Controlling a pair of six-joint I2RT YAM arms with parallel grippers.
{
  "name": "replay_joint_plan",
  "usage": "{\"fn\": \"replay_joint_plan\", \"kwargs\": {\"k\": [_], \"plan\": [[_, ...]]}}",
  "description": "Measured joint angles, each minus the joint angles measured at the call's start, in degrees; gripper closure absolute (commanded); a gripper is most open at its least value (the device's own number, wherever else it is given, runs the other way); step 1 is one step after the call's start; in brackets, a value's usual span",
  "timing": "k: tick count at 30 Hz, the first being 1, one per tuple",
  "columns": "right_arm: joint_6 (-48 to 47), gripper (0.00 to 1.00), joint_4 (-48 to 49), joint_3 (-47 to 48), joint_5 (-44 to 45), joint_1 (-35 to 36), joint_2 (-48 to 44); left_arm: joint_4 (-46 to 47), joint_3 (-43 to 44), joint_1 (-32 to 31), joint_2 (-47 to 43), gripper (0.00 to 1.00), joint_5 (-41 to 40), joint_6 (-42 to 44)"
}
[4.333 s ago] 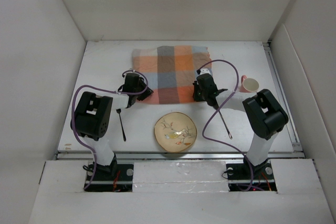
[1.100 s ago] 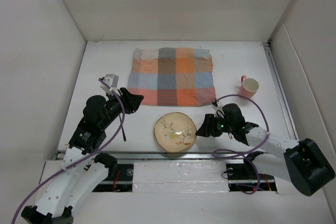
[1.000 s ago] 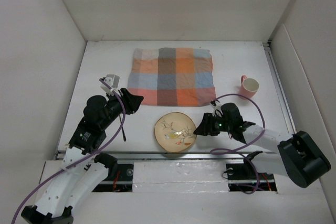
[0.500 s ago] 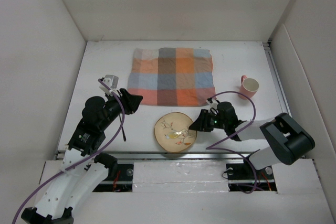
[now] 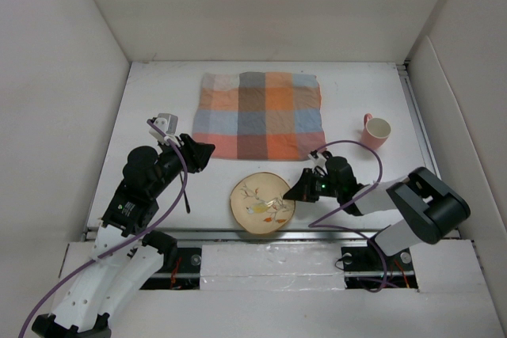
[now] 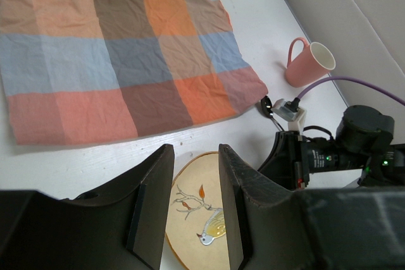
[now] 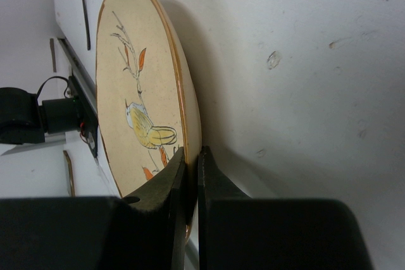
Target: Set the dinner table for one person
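Note:
The white dinner table [image 5: 158,93] carries a cream plate [image 5: 260,204] painted with a bird and twig, near its front edge. My right gripper [image 5: 294,191] lies low on the table and is shut on the plate's right rim; in the right wrist view the gripper [image 7: 192,153] pinches the rim of the plate [image 7: 136,86]. My left gripper [image 5: 203,152] is open and empty, raised left of the plate. In the left wrist view the plate [image 6: 201,219] shows between the fingers [image 6: 154,207].
A checked orange and blue-grey cloth [image 5: 261,112] lies flat at the back centre. A pink mug [image 5: 377,130] stands at the right. A thin black utensil [image 5: 187,195] lies under the left arm. Another black utensil's head [image 6: 267,103] shows by the cloth's near right corner.
My right gripper has moved from the cloth to the plate and closed on its right rim; the plate has shifted slightly left. The left arm has risen high above the table.

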Motion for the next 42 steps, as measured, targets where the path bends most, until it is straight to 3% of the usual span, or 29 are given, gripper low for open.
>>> {"fn": "replay_joint_plan", "kwargs": {"k": [7,11,15,20,29,42], "plan": [[1.88,1.0,-11.91,4.59,3.82,1.55,-15.58,0.02,0.0,0.0,-0.33,0.68,-0.2,0.02],[2.12,1.0,-15.85,14.47,8.11,0.76,-16.37,0.0,0.0,0.0,-0.46,0.68,-0.17,0.02],[3.19,1.0,-13.99,23.17,10.86,-1.97,-10.23,0.0,0.0,0.0,-0.85,0.68,-0.2,0.02],[5.95,1.0,-12.04,32.87,12.63,-5.44,4.02,0.02,0.0,0.0,-1.73,0.68,-0.24,0.02],[15.56,1.0,-9.42,38.51,19.23,-6.88,21.79,0.04,0.0,0.0,-1.86,0.68,-0.15,0.02],[17.86,1.0,-10.27,52.37,22.86,-6.4,30.93,0.07,0.0,0.0,-1.86,0.68,0.11,0.02]]}}
